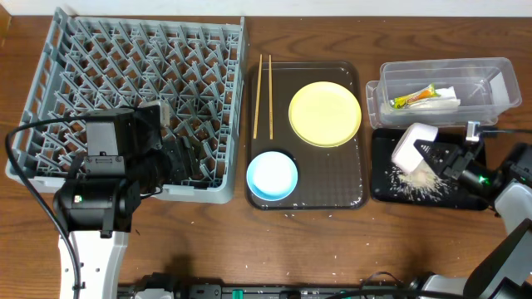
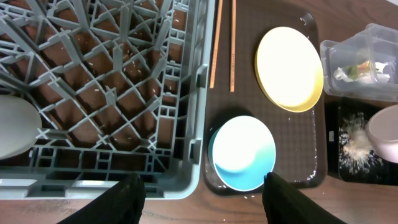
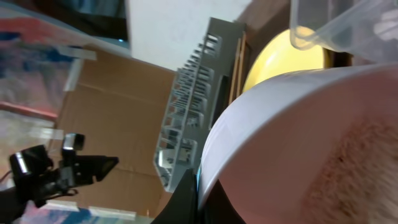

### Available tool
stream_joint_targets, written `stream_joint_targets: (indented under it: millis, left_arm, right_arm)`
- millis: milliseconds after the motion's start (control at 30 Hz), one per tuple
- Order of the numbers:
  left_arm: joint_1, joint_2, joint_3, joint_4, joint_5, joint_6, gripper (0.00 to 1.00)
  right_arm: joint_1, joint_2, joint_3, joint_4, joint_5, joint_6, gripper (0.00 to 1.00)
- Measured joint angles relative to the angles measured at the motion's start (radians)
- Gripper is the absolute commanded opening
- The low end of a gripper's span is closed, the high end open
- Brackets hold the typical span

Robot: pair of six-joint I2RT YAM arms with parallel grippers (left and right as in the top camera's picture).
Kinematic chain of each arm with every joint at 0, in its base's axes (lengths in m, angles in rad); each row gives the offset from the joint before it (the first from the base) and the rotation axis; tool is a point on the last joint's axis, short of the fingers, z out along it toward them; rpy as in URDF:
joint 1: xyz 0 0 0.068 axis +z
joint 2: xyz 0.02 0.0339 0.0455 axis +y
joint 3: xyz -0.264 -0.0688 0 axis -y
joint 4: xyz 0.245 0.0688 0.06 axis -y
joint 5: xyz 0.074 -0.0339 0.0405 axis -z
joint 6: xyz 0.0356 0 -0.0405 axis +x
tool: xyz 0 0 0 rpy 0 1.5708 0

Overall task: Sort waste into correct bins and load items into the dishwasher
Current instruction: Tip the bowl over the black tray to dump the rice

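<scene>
So the right pincer (image 1: 443,160) is clamped on the rim of the white bowl (image 1: 413,143), which is tipped over. The crumbs (image 1: 418,181) are piled on the black tray (image 1: 381,193) right underneath it. The dish rack (image 1: 50,66) sits way off to its left, past the brown tray (image 1: 332,178), so that's a long haul imo. The left pincer (image 2: 205,193) hangs with jaws apart and empty. The blue bowl (image 2: 242,152) is just to the right of it and the rack is below it, so that arm's way closer.

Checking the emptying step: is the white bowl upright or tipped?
Tipped: white bowl leans over the black tray, crumbs piled beneath.
</scene>
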Motion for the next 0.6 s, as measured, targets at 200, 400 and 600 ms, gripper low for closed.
stream_joint_targets:
  millis: [200, 400, 600]
  left_arm:
    - [0.0, 0.0, 0.0, 0.0, 0.0, 0.0, 0.62]
    - [0.0, 0.0, 0.0, 0.001, 0.0, 0.0, 0.62]
    - [0.0, 0.0, 0.0, 0.002, -0.004, 0.0, 0.62]
  right_arm:
    - [0.0, 0.0, 0.0, 0.007, -0.031, -0.007, 0.01]
    - [0.0, 0.0, 0.0, -0.013, 0.0, -0.031, 0.01]
    - [0.0, 0.0, -0.004, -0.01, 0.053, -0.016, 0.01]
